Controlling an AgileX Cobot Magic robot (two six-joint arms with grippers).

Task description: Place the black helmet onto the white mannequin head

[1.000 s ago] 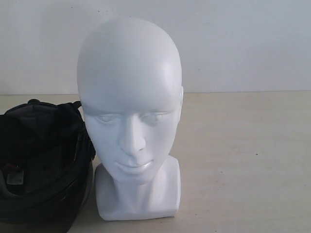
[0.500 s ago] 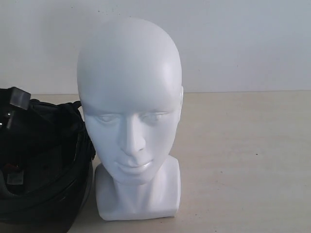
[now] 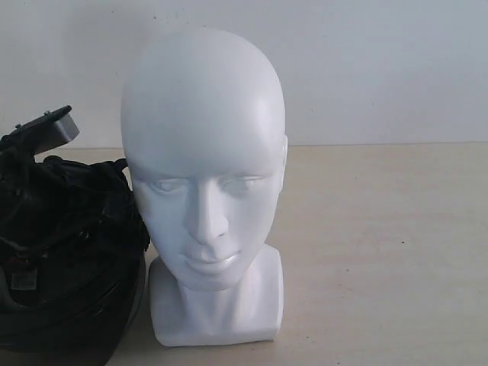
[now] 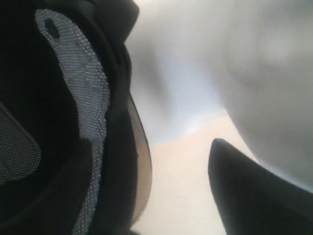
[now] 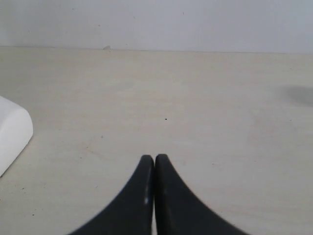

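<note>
Exterior view: black helmet (image 3: 69,259) sits opening-up on the worktop (image 3: 381,252), right at my left end effector (image 4: 154,147), with the white mannequin head (image 3: 202,152) just beyond.
Handling: I judge a stiff, slick, bulky shell with soft lining, so grip the padded rim.
Left end effector: spread, nothing clamped, one finger outside the rim, arm angled down.
Right end effector (image 5: 154,164): pinched shut, empty, low over the worktop.

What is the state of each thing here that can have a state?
white mannequin head: upright, bare.
black helmet: on the table beside the head, lining exposed, not yet worn.
left fingers: open, at the helmet's rim.
right fingers: shut, empty, over the table.
</note>
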